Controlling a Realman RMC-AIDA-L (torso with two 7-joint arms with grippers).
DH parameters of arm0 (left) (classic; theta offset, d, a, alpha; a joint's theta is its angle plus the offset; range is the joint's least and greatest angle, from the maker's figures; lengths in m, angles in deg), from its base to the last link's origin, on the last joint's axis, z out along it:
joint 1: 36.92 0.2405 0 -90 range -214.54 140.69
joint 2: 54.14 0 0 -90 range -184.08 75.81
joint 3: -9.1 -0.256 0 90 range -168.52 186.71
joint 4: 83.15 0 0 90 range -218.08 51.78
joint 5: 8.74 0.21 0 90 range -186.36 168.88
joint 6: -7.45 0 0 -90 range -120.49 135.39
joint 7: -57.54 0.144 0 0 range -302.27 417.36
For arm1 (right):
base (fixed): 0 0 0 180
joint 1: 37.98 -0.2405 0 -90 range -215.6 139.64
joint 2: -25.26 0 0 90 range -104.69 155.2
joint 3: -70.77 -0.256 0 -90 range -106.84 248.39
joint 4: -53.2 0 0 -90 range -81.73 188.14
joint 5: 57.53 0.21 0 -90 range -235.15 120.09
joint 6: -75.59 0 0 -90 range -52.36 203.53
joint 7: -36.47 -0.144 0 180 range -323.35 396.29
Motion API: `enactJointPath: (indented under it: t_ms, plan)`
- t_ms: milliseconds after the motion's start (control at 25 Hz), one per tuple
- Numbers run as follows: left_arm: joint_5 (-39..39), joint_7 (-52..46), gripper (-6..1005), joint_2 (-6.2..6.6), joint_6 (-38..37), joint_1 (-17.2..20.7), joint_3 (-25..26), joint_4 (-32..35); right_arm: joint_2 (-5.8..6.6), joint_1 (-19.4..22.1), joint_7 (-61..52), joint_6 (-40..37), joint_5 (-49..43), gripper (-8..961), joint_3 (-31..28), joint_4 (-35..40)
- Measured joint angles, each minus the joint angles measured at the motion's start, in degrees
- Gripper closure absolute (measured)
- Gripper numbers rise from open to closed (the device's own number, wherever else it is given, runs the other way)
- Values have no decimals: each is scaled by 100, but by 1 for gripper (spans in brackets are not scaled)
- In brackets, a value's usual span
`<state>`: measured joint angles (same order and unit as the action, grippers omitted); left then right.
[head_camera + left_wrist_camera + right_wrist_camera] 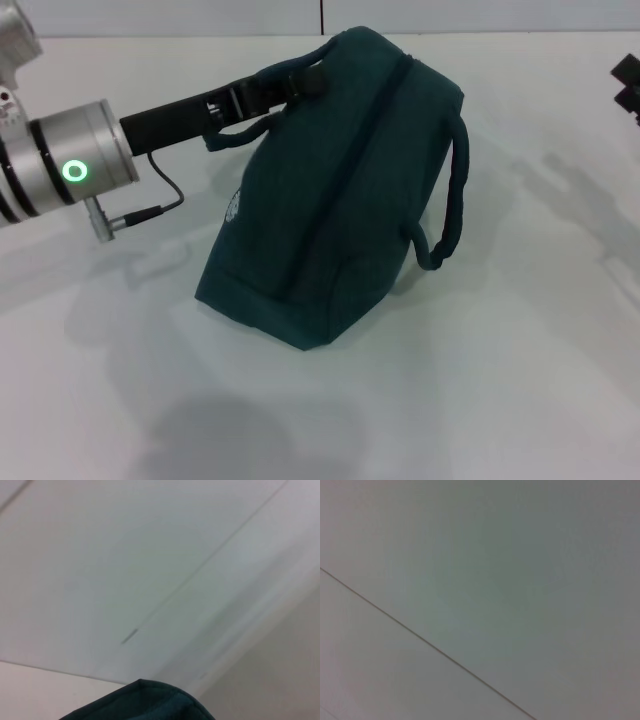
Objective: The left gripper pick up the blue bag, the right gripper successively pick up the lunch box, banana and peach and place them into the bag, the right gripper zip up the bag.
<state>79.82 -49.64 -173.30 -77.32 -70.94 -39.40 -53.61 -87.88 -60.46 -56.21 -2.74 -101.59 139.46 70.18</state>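
Setting: a plain white counter [520, 400] is running back to a pale wall, with a thin dark seam showing on the wall in both wrist views.

Item, blue bag [330, 190]: dark teal fabric, sitting on the counter near the middle of the head view and tipping over toward the robot's right, its base corner resting nearest the camera. The zip line along the top ridge is looking closed, though that is a judgement. One carry strap [452, 200] is hanging loose down the right side. A corner of the same fabric is showing in the left wrist view [145, 702].

Item, left hand [268, 92]: reaching in level from the left and pinching the bag's body near the top edge, fingers pressed together on it.

Item, right hand [628, 85]: only a dark sliver is showing at the far right edge, well apart from the bag; it is spread.

Lunch box, banana, peach: none is appearing on the counter, so they are probably inside.

Step in hand, as judged: closing out the zipping stage. To do it well, the left hand should be keeping the fabric taut and the ridge upward, so the zip track is lying straight. Slack in the fabric would be letting the bag slump further.
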Motion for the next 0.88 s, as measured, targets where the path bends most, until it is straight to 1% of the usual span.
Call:
enactJointPath:
  t_ms: [240,280,440,640,800,880]
  plan:
    - [2,12,875,-16,382,-85,-9,-49,3,-2,83,-47,-15,189,7,-39]
    - [-17,23,869,-22,526,-138,-9,-145,3,-8,92,-48,-15,170,11,-40]
    - [-53,229,844,-25,582,-162,9,-262,3,-14,106,-51,-15,167,18,-18]
    - [-439,647,813,-32,630,-95,22,-363,26,-17,148,-97,-145,164,22,3]
    - [-615,676,629,-26,584,-80,24,-330,70,-49,371,-325,-294,161,16,5]
    - [-681,676,536,-15,522,-98,24,-285,117,-64,555,-563,-306,155,22,7]
